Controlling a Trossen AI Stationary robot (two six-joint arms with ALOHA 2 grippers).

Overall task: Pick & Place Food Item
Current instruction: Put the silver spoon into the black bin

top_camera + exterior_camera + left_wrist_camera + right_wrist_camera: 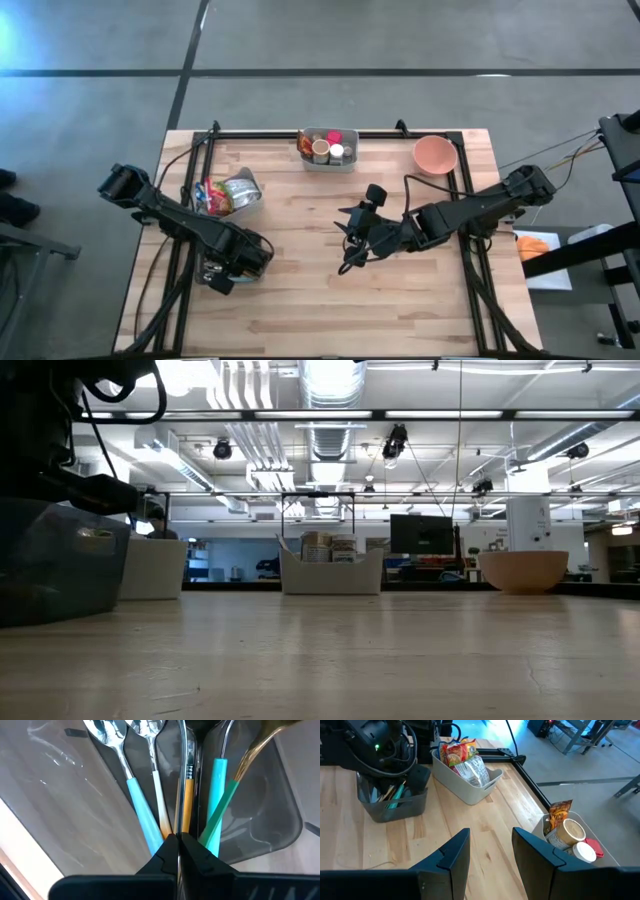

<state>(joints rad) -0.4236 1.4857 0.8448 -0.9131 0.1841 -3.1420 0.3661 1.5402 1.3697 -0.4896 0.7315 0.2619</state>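
Left gripper point(177, 842) sits pinched closed inside the cutlery bin point(395, 800), its fingertips masking the handle ends. Right gripper point(490, 847) hovers partly open and empty over bare table point(300, 300); the cutlery bin is mostly hidden behind the left arm in the high view.

Table point(320, 300): pale wood planks, black frame along the edges
Bowl point(435, 154): salmon pink
Snack bin point(470, 790): light grey; packets point(457, 752) inside red and yellow, one clear and silvery
Cup bin point(327, 163): light grey; tan cup point(567, 834), white lid point(583, 852), red lid point(594, 846), orange-brown sachet point(559, 811)
Cutlery bin point(395, 802): smoky grey, see-through
Cutlery handles point(142, 810): light blue, white, orange, teal, green
Both arms: black
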